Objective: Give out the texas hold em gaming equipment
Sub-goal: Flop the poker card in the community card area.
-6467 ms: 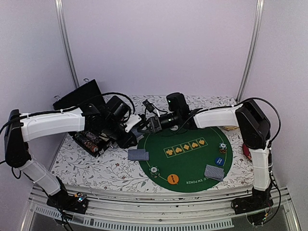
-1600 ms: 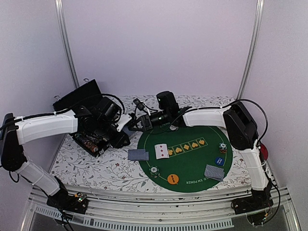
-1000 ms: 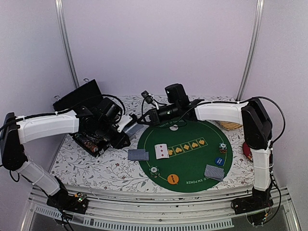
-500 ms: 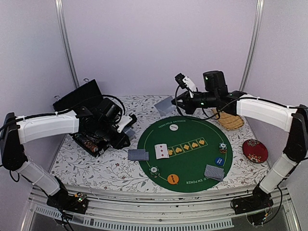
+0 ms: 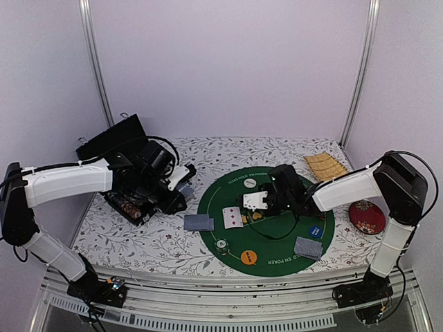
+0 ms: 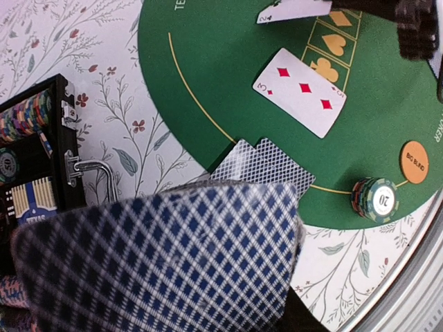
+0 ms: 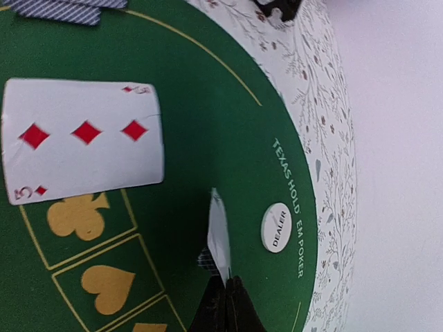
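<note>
On the round green poker mat (image 5: 277, 243) a three of diamonds (image 5: 233, 217) lies face up. My right gripper (image 5: 263, 201) hangs low over the mat just right of it, shut on one playing card (image 5: 254, 200) that shows its white face. The right wrist view shows this card (image 7: 219, 234) edge-on between the closed fingertips (image 7: 234, 290), near the white dealer disc (image 7: 277, 227). My left gripper (image 5: 178, 181) stays left of the mat, holding the deck (image 6: 173, 256), whose blue diamond backs hide its fingers. Face-down card pairs (image 5: 199, 222) (image 5: 309, 247), a chip stack (image 5: 221, 245), an orange disc (image 5: 249, 257) and a blue disc (image 5: 315, 232) lie on the mat.
An open black case (image 5: 128, 200) with chips stands at the left under the left arm. A tan slatted mat (image 5: 327, 166) lies at the back right. A red round cushion (image 5: 367, 216) sits at the right edge. The floral cloth (image 5: 138, 238) covers the table.
My right gripper has swung from the back of the table down over the green mat with its card, now showing its white face beside the three of diamonds. The left arm has stayed put.
</note>
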Action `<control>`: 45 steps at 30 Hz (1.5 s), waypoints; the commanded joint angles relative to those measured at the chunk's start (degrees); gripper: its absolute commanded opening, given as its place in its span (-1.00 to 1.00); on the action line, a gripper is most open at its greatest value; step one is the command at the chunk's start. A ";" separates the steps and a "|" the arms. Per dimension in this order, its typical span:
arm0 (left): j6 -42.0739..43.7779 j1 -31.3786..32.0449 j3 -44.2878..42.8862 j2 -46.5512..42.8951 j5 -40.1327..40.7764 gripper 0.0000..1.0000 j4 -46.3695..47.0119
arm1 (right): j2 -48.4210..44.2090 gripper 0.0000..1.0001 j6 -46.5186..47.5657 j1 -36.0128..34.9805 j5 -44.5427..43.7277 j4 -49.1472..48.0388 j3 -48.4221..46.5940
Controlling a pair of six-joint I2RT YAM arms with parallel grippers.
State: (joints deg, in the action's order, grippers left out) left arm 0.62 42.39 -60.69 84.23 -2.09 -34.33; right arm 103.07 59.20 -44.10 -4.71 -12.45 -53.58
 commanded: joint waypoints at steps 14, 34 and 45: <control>0.50 0.36 -0.25 -0.16 0.69 -0.19 -0.13 | 0.63 -0.97 3.31 -4.82 4.07 13.70 1.30; 0.91 0.34 0.56 -0.63 1.03 -0.19 -0.13 | 4.09 -0.84 -1.16 -6.30 3.13 17.86 -2.30; 1.52 0.24 0.01 -0.60 1.18 -0.19 -0.13 | -9.49 0.32 -5.33 -7.19 7.65 10.34 2.12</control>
State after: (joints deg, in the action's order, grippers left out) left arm 1.28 42.37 -60.69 83.92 -0.84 -34.65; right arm 101.62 57.47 -50.70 -1.56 2.59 -53.25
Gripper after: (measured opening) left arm 0.408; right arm 0.547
